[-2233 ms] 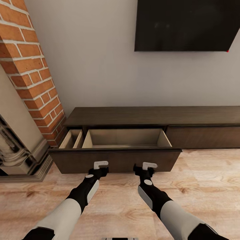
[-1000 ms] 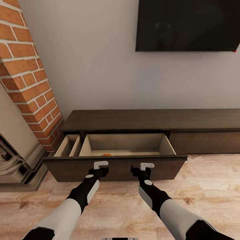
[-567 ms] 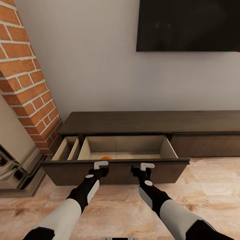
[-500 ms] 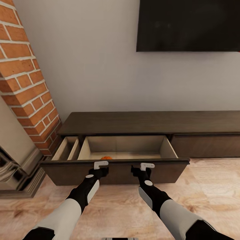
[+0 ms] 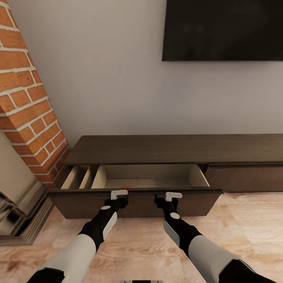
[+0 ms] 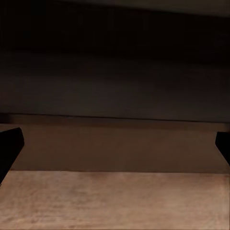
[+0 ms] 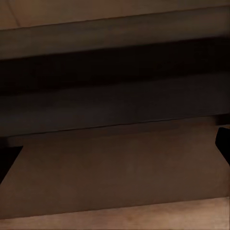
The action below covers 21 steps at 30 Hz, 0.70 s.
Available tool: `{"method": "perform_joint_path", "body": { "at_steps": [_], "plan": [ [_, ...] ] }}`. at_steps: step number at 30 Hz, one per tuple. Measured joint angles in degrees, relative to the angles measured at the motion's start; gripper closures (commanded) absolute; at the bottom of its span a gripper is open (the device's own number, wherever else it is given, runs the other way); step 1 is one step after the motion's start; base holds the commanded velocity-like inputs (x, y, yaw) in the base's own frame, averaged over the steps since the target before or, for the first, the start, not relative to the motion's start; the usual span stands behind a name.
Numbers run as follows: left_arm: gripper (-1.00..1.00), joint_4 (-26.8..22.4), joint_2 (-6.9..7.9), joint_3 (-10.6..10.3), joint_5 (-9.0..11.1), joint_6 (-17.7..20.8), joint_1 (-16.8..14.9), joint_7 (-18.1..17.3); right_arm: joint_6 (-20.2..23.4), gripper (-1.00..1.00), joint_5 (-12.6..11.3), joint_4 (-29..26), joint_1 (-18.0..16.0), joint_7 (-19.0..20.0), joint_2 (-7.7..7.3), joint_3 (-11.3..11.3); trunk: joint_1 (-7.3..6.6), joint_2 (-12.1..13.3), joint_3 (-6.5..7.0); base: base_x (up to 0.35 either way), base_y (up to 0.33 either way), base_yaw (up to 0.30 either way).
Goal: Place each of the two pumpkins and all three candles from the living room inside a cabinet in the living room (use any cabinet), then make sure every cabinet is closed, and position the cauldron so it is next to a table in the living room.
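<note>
Two grippers — left (image 5: 119,193), right (image 5: 173,195) — spread wide, touching open drawer front (image 5: 135,198); bare floor (image 5: 149,243) behind. Sliver of orange pumpkin (image 5: 126,187) inside.

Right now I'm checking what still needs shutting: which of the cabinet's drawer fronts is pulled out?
The wide left-hand drawer, next to the brick column: its pale inside shows, and both grippers sit at its front. The right-hand front lies flush.
</note>
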Motion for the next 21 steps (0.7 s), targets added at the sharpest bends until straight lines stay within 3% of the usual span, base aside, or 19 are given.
{"method": "perform_joint_path", "body": {
  "at_steps": [8,21],
  "plan": [
    [-1.0,0.0,0.0,0.01,0.0,0.0,0.0,0.0,0.0,-1.0,-0.07,0.02,0.0,0.0,0.08,0.01,0.0,0.0,0.0,0.315,0.0,0.0],
    [-1.0,0.0,0.0,0.09,0.0,-0.01,0.0,0.0,-0.02,-1.0,0.05,0.0,-0.01,-0.01,0.09,-0.05,0.0,0.0,0.0,0.212,0.0,0.0]
  ]
}}
